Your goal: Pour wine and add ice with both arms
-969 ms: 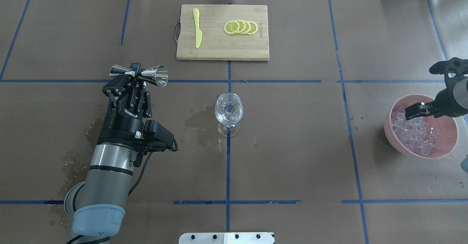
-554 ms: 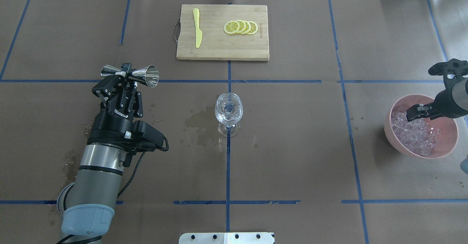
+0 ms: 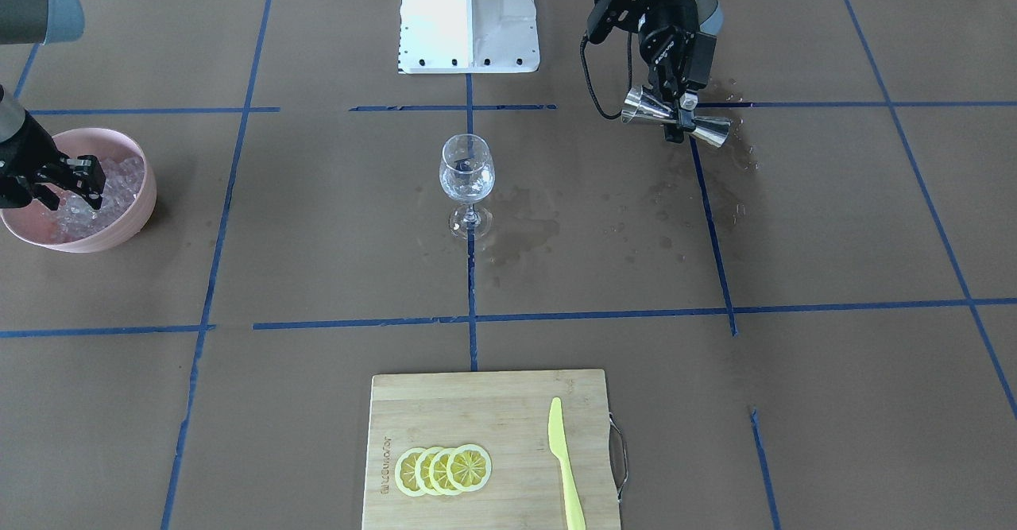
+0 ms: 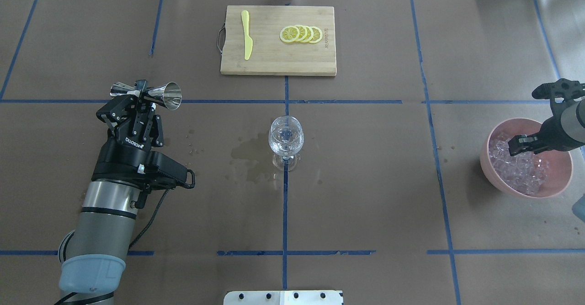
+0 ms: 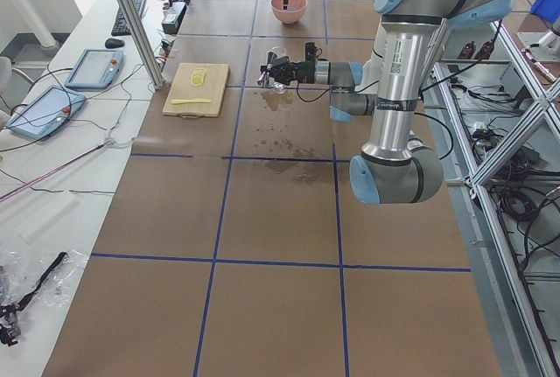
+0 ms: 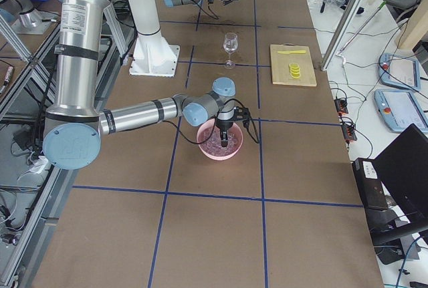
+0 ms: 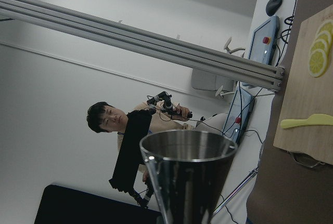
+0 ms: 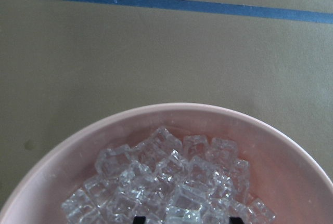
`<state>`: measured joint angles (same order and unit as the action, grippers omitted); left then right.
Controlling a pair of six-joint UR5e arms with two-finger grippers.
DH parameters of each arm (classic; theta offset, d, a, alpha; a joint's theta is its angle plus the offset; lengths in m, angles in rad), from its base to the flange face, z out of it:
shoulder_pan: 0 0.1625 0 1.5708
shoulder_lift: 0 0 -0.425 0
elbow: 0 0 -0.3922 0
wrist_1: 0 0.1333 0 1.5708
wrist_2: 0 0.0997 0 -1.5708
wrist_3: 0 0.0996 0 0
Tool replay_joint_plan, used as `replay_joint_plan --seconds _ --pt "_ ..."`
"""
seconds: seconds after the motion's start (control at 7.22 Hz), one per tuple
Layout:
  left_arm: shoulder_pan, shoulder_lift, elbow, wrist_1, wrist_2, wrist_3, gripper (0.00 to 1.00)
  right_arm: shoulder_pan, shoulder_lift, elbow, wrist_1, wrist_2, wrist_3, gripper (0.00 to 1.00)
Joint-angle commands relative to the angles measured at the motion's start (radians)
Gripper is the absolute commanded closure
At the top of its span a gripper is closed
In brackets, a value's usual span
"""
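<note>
My left gripper (image 4: 140, 95) is shut on a steel double-cone jigger (image 4: 160, 95) and holds it level above the table, left of the clear stemmed glass (image 4: 286, 136). The jigger's open cup is at the bottom middle of the left wrist view (image 7: 187, 172) and also shows in the front view (image 3: 675, 117). The glass stands upright at the table's middle (image 3: 466, 172). My right gripper (image 4: 518, 145) is open, its tips just above the heap of ice (image 4: 521, 170) in the pink bowl (image 4: 560, 179). The right wrist view shows the ice (image 8: 171, 182) close below.
A bamboo cutting board (image 4: 274, 60) with lemon slices (image 4: 301, 34) and a yellow knife (image 4: 247, 35) lies at the far middle. Wet stains (image 4: 249, 154) mark the paper left of the glass. The robot's white base (image 3: 467, 13) stands at the near edge.
My left arm has carried the jigger to the left, away from the glass. My right gripper has sunk a little lower over the ice.
</note>
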<state>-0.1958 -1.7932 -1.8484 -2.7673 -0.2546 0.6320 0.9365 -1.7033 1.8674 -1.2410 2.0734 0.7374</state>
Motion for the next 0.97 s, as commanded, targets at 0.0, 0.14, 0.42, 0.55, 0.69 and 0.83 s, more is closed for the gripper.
replay_joint_plan --seconds 0.0,0.14,0.42,0.55,0.69,0.83 --pt "-0.004 0.015 0.001 -0.035 0.0 0.0 1.0 -0.001 0.001 0.006 -0.001 -0.006 -0.007 1.0" --pt "-0.004 0.018 0.002 -0.037 0.0 -0.001 1.0 0.002 -0.001 0.019 -0.003 -0.003 -0.007 1.0" --pt "-0.005 0.067 0.003 -0.128 0.0 -0.002 1.0 0.011 -0.016 0.083 -0.012 0.001 -0.007 1.0" --pt "-0.004 0.084 0.009 -0.19 -0.002 -0.005 1.0 0.016 -0.027 0.111 -0.014 0.001 -0.007 1.0" --pt "-0.004 0.104 0.021 -0.259 -0.002 -0.015 1.0 0.019 -0.029 0.125 -0.014 0.004 -0.003 1.0" --pt "-0.002 0.133 0.028 -0.314 -0.002 -0.018 1.0 0.025 -0.029 0.136 -0.014 0.004 -0.001 1.0"
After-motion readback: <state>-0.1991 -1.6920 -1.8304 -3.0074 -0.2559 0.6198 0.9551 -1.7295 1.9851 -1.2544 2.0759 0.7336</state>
